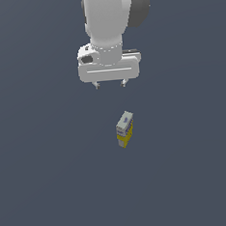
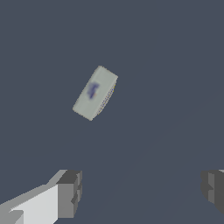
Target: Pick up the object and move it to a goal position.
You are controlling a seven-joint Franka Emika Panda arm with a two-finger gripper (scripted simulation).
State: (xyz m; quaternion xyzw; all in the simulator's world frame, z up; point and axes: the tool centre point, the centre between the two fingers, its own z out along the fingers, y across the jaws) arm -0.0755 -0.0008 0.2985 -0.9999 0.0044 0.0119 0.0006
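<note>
Nearest the wrist camera are the two dark grey fingers (image 2: 70, 194) of the jaws, one on each side of that picture, with a pale grey-white stretch of the finger body running off the frame behind the first one. The second finger (image 2: 214, 190) shows only as a dark block at the frame's edge. A wide stretch of bare dark blue-grey tabletop (image 2: 166, 87) lies between them, so the jaws stand spread wide apart and grip nothing.

In the exterior view the white and grey Panda arm (image 1: 107, 18) comes down from the top of the frame and ends in a broad white hand, the gripper (image 1: 110, 84), whose two short fingertips point downward. They hang above the tabletop with clear air beneath them.

The small rectangular box with yellow sides and a white-grey top face (image 1: 125, 129) lies on the tabletop, apart from the jaws and touched by neither finger. In the exterior view it sits below the fingertips and a little toward the exterior view's right of the gap between them. In the wrist view the same box (image 2: 95, 92) appears ahead of the jaws, outside the space between the fingers, closer to the first finger's line than to the second. Its long axis runs at a slant to the line joining the fingers. A small blue mark (image 2: 92, 90) shows on the pale top face, blurred.
</note>
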